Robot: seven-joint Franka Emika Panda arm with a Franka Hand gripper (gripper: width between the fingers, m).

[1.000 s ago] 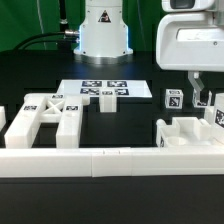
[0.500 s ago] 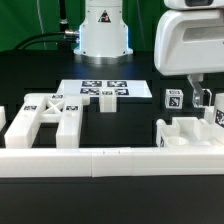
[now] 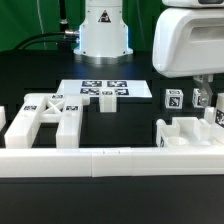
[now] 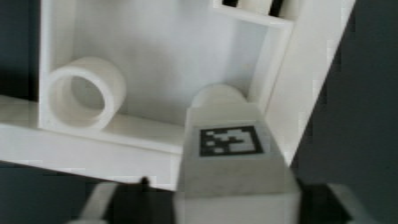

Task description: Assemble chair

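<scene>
My gripper [image 3: 201, 97] hangs at the exterior view's right, over the near right corner of the white seat slab [image 3: 186, 134]. In the wrist view its dark fingers [image 4: 134, 203] stand apart on both sides of a short white square post [image 4: 228, 150] with a tag on its side. The gripper [image 4: 228, 205] is closing on this post. Behind the post the seat slab [image 4: 160, 70] shows with a round hole. A second tagged post [image 3: 174, 100] stands to the left of the gripper, and a third tagged piece [image 3: 216, 116] also to its left. The X-braced frame [image 3: 45, 118] lies at the exterior view's left.
The marker board [image 3: 104, 90] lies mid-table in front of the robot base [image 3: 103, 30]. A small white block [image 3: 106, 105] stands at its near edge. The long low white rail [image 3: 110, 160] runs across the front.
The gripper's white body has shifted a little toward the exterior view's left and lower. The fingers and the post between them stay over the seat slab's near right corner. The other parts have not moved.
</scene>
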